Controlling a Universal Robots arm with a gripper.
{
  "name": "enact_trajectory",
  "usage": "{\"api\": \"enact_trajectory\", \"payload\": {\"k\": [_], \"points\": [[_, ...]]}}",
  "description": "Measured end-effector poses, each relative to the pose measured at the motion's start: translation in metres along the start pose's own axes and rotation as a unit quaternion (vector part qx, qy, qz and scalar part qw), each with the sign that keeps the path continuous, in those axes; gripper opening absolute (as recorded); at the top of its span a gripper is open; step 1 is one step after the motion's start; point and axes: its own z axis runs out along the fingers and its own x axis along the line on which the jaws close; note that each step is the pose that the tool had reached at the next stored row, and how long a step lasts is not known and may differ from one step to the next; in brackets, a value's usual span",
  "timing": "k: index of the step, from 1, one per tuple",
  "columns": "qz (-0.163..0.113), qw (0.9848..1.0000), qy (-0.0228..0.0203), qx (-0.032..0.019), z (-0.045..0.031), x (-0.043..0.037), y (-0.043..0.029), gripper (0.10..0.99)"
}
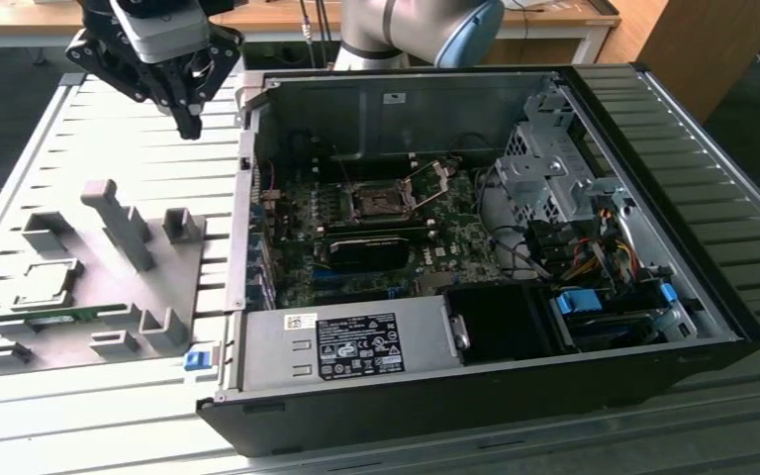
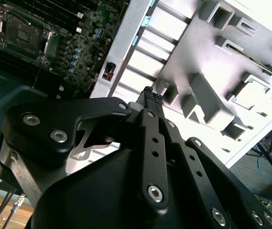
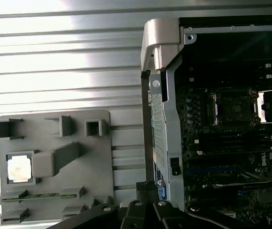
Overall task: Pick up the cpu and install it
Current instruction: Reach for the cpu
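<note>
Black claw (image 2: 151, 95) links loom right up close in the second wrist view, and the tips look pinched together with nothing between them, so it's closed and empty.

Now the cpu (image 3: 19, 168): it's lying flat, pale metal top up, in a square pocket of the grey holder plate (image 3: 97, 157), out near the plate's edge farthest from the computer case (image 1: 486, 396). I'd call it light, thin and rigid. That smooth lid looks slippery, and the underside is likely delicate, so I'd say the place to take it is by two opposite side edges, squeezed gently and kept level. The pocket walls hug it closely, leaving little room for the tips.

Just beside it on the plate lies the green memory stick (image 3: 35, 195), along a slot. Tall grey posts stand nearer the plate's middle.

From the exterior view, the claw (image 1: 191, 127) hangs high above the slatted surface (image 1: 116, 129), off the plate's far edge, well apart from the cpu (image 1: 47, 280).

Beyond the plate, inside the case, the socket (image 1: 383, 203) sits with its frame flipped up.
</note>
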Motion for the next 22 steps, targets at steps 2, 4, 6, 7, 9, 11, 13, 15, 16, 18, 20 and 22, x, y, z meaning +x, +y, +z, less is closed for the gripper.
{"api": "enact_trajectory", "payload": {"k": [2,4,6,7,9,11,13,15,16,18,20,22], "points": [[0.0,1.0,0.0,0.0,0.0,0.0009,-0.0001,0.106],[0.0,1.0,0.0,0.0,0.0,0.0017,-0.0001,0.106],[0.0,1.0,0.0,0.0,0.0001,0.0027,-0.0002,0.106],[0.0,1.0,0.0,-0.0001,0.0001,0.0032,-0.0003,0.106],[0.0,1.0,0.0,0.0,0.0001,0.0041,-0.0003,0.106],[0.0,1.0,0.0,0.0,0.0001,0.0051,-0.0004,0.106],[0.0,1.0,0.0,0.0,0.0001,0.0061,-0.0005,0.106],[0.0,1.0,0.0,0.0,0.0001,0.0071,-0.0005,0.106],[0.0,1.0,0.0,0.0,0.0001,0.0075,-0.0006,0.106],[0.0,1.0,0.0,0.0,0.0002,0.0085,-0.0007,0.106],[0.0,1.0,0.0,0.0,0.0002,0.0095,-0.0007,0.106],[0.0,1.0,0.0,0.0,0.0002,0.0105,-0.0008,0.106]]}}
